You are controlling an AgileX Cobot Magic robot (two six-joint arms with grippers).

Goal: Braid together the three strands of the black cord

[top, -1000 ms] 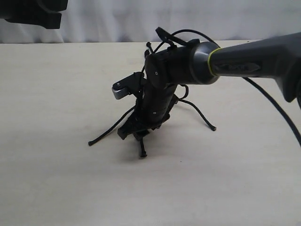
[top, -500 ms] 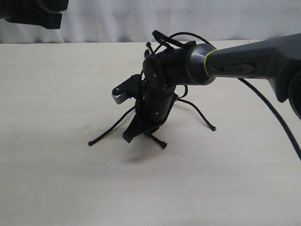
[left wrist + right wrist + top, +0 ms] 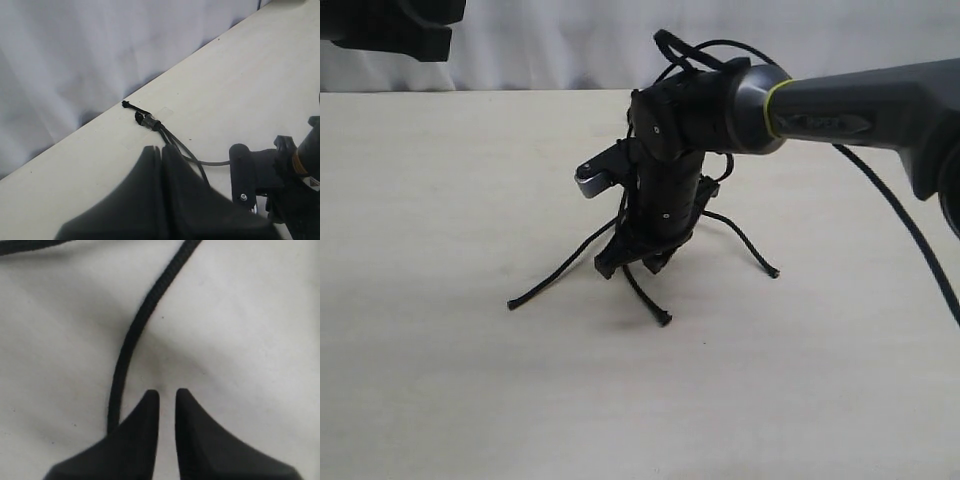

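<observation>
There is one black cord [image 3: 150, 121]. It splits into three strands [image 3: 555, 275]. There are two grippers: a left gripper [image 3: 161, 150] and a right gripper [image 3: 632, 262]. There is one table [image 3: 440, 380].

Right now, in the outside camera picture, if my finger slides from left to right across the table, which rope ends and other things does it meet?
left strand's tip → middle strand's tip → right strand's tip → robot arm's smooth cable

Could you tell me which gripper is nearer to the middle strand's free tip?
Right. The right gripper hovers just above the middle strand near its tip; the left gripper faces the knotted end, well away.
</observation>
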